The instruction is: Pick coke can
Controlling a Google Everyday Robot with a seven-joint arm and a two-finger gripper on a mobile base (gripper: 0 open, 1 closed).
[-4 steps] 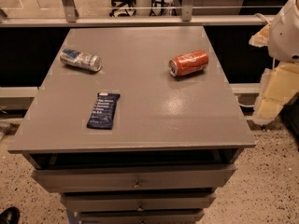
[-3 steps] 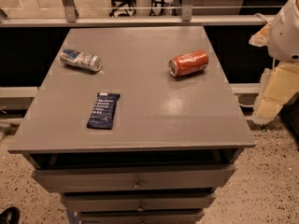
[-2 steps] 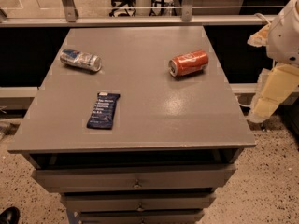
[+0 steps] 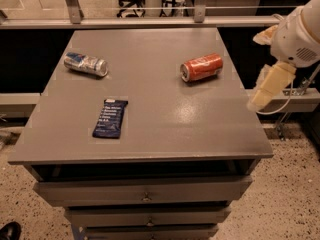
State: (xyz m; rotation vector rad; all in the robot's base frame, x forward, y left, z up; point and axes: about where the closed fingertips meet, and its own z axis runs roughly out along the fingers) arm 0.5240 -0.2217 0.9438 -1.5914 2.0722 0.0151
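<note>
Off the right edge of the grey table top (image 4: 150, 139), held in the air beside it: gripper (image 4: 255, 70), on the end of a white arm (image 4: 299, 30). Cream fingers (image 4: 270, 86) spread apart, nothing between them. Lower one slanting down and to the left, tip just beside the table's right edge; upper one mostly hidden behind the white housing. Apart from every object on the table.

Toward the back right of the top, lying on its side: coke can (image 4: 201, 67), red-orange with white lettering, silver end turned left and toward the camera. Grey surface all round it. Nearest of the three objects to the gripper, yet apart from it.

At the back left, also on its side: silver-and-blue can (image 4: 86, 64), long axis slanted, silver end toward the lower right. Well apart from the coke can.

Nearer the front, left of centre, flat on the top: dark blue snack bar wrapper (image 4: 110, 118), pale print at its far end, long axis running roughly front to back. Apart from both cans.

Below the top, a stack of grey drawers (image 4: 145, 190) with small knobs at the middle. Behind the table, a pale rail (image 4: 150, 22) running across. Around the base, speckled floor (image 4: 295, 194); at the lower left corner, toe of a dark shoe (image 4: 9, 231)
</note>
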